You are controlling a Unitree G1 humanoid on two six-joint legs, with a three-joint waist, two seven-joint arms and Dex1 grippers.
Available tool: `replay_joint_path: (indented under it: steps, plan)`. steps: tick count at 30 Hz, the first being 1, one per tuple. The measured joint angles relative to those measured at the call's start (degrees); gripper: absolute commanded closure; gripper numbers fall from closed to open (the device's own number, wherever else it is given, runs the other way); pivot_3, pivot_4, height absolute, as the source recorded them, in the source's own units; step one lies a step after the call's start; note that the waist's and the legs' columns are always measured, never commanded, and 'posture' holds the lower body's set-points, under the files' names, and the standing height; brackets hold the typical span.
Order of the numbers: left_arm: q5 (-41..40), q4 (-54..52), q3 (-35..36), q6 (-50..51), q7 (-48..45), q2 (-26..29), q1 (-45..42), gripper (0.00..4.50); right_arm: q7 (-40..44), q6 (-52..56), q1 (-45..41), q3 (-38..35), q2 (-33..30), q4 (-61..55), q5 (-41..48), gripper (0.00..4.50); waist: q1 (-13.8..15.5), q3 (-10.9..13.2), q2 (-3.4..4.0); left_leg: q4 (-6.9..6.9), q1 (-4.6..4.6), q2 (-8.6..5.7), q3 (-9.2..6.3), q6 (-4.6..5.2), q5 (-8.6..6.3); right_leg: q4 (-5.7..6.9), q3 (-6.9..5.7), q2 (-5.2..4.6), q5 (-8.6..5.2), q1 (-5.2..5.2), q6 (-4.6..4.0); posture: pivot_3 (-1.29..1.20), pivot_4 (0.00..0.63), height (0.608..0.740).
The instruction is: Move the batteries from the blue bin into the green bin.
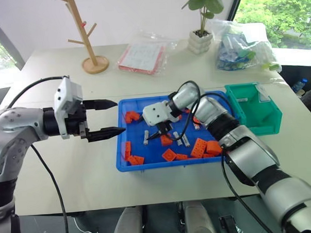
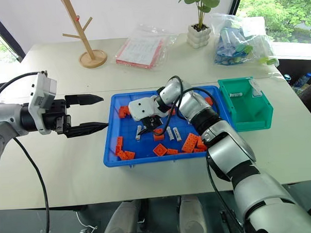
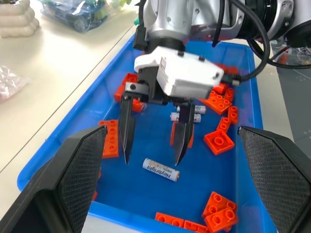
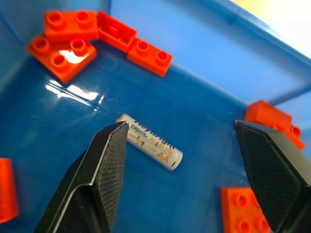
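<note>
The blue bin [image 1: 163, 164] sits mid-table, holding orange bricks and batteries. One battery [image 4: 150, 141] lies flat on the bin floor near its left end, also visible as battery [image 1: 145, 137]. Two more batteries [image 1: 181, 139] lie side by side near the middle. My right gripper [image 3: 153, 158] points down into the bin, open, its fingertips straddling the left battery just above it, holding nothing. My left gripper [image 1: 119, 116] hovers open and empty at the bin's left edge, pointing right. The green bin [image 1: 253, 112] stands against the blue bin's right end, with a small silver cylinder [image 1: 242, 99] inside.
Orange bricks [image 1: 200, 146] are scattered over the blue bin's floor. Along the far side of the table stand a wooden peg rack [image 1: 87, 42], a bagged leaflet [image 1: 142, 57], a potted plant [image 1: 203, 21] and a plastic bag of parts [image 1: 243, 48].
</note>
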Motion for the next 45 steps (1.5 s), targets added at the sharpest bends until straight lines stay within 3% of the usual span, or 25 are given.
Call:
replay_joint_path:
  steps: [10, 18, 28, 29, 32, 33, 39, 45]
  plan:
    - [-1.49, -2.3, 2.27, 1.18, 2.13, 0.06, 1.5, 0.0, -1.98, -11.13, -1.95, 0.25, 1.22, 10.75, -3.8, 0.96, -0.31, 0.0, 0.0, 0.0, 0.01, 0.01, 0.0, -0.04, 0.02, 0.03, 0.05, 0.04, 0.03, -0.02, -0.04, 0.0, 0.15, 0.692]
    - [-1.86, -2.36, 2.27, 1.17, 2.37, 0.06, 1.63, 0.0, -2.75, -8.65, -2.5, -1.53, 5.24, 13.06, -2.96, 0.96, -0.34, 0.0, 0.0, -0.02, 0.01, 0.07, 0.01, -0.08, 0.04, 0.04, 0.14, 0.16, 0.07, -0.08, -0.11, 0.0, 0.15, 0.692]
    - [-1.12, -1.37, 1.53, 0.89, 1.69, 0.08, 1.06, 0.0, 2.6, 18.91, 4.12, -6.67, 2.91, -6.48, 5.03, 0.96, -0.15, 0.0, 0.01, -0.02, 0.01, 0.12, 0.02, -0.09, 0.05, 0.06, 0.2, 0.17, 0.07, -0.1, -0.12, 0.0, 0.15, 0.692]
    - [-0.94, -1.06, 1.44, 0.89, 1.63, 0.08, 0.34, 0.0, 2.18, 22.06, 4.68, -6.7, 2.86, -8.08, 5.07, 0.96, -0.16, 0.0, 0.01, -0.01, 0.0, 0.11, 0.02, -0.09, 0.05, 0.07, 0.2, 0.18, 0.08, -0.11, -0.13, 0.0, 0.15, 0.692]
    - [-0.74, -0.51, 0.97, 0.89, 1.19, 0.07, -1.36, 0.0, 0.06, 31.56, 6.83, -7.91, 2.72, -14.29, 6.45, 0.12, -0.15, 0.0, 0.01, -0.02, 0.0, 0.12, 0.03, -0.09, 0.05, 0.07, 0.22, 0.19, 0.08, -0.13, -0.14, 0.0, 0.15, 0.692]
    - [-0.66, -0.19, 0.59, 0.89, 0.97, 0.07, -1.79, 0.0, -0.59, 34.79, 8.09, -8.44, 2.6, -16.8, 7.27, 0.05, -0.13, 0.0, 0.01, -0.02, 0.0, 0.12, 0.02, -0.09, 0.05, 0.07, 0.22, 0.19, 0.08, -0.13, -0.14, 0.0, 0.15, 0.692]
    - [-0.04, 2.14, -0.76, 0.89, -0.51, 0.05, -3.4, 0.0, -7.55, 47.21, 15.85, -8.89, 2.78, -27.62, 8.28, 0.05, -0.02, 0.0, 0.0, -0.02, 0.0, 0.1, 0.05, -0.09, 0.05, 0.07, 0.22, 0.19, 0.09, -0.13, -0.15, 0.0, 0.15, 0.692]
    - [0.74, 2.98, -1.88, 0.88, -1.8, 0.05, -4.73, 0.0, -13.94, 50.83, 17.61, -8.89, 5.35, -29.44, 9.15, 0.05, -0.19, 0.0, 0.0, -0.02, 0.0, 0.11, 0.05, -0.09, 0.05, 0.07, 0.22, 0.22, 0.1, -0.14, -0.15, 0.0, 0.15, 0.692]
